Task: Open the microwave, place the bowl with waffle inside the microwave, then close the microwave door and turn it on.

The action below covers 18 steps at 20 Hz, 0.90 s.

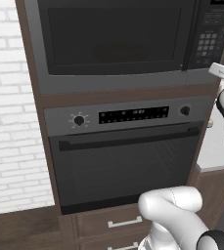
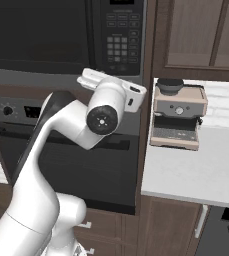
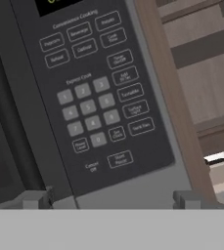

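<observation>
Jaws spread wide, nothing between them; the gripper [image 3: 111, 200] hangs right in front of the keypad panel [image 3: 91, 93], its two dark finger tips [image 3: 34, 199] framing the panel's lower edge in the hand view. From the right base view the hand sits just below the microwave [image 2: 61, 40], close under its lower right corner, apart from the glass.

And the microwave door [image 1: 114, 36] is shut, flush in its grey frame. Judging by the look of it, that's a stiff, hinged slab of smooth tinted glass: slippery on its face, nothing soft to pinch. I can't make out any handle. The dark seam between door and keypad looks like the likeliest place to hook a finger and pull, but that's a guess.

Below sits the black oven [image 1: 125, 161] with its bar handle, the wrong door entirely. Off to the right, a coffee machine [image 2: 178, 120] stands on the worktop [image 2: 196, 175] near its back edge.

Bowl and waffle? Nowhere I can place them. The microwave's top is cut off, and its cavity is too dark behind the glass to read.
</observation>
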### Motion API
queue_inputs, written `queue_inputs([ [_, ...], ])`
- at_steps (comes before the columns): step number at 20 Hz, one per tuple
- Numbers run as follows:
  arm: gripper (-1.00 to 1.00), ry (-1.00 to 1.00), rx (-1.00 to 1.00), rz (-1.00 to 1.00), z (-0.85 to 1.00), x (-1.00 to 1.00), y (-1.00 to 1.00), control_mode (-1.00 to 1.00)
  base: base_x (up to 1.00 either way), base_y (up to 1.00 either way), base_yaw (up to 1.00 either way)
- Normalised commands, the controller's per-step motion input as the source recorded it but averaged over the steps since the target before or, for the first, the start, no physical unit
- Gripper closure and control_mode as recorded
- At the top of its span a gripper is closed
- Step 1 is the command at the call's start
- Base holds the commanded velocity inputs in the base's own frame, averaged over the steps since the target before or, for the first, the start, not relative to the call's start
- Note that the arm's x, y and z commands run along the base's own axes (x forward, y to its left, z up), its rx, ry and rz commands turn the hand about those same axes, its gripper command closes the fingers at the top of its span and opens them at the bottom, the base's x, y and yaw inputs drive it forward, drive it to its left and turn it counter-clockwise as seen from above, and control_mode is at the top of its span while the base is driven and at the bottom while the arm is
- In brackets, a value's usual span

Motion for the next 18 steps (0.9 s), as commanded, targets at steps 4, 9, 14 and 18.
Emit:
queue_inputs([
  [4, -1.00, 0.00, -0.18, 0.00, 0.09, 0.00, -0.23, -1.00, 0.00, 0.00, 0.00],
  [9, -1.00, -0.02, -0.15, 0.01, 0.35, -0.20, -0.06, -1.00, 0.00, 0.00, 0.00],
  [14, -1.00, 0.01, -0.07, 0.04, 0.08, -0.09, 0.13, -1.00, 0.00, 0.00, 0.00],
  [18, -1.00, 0.03, -0.03, 0.00, -0.01, 0.01, 0.11, -1.00, 0.00, 0.00, 0.00],
])
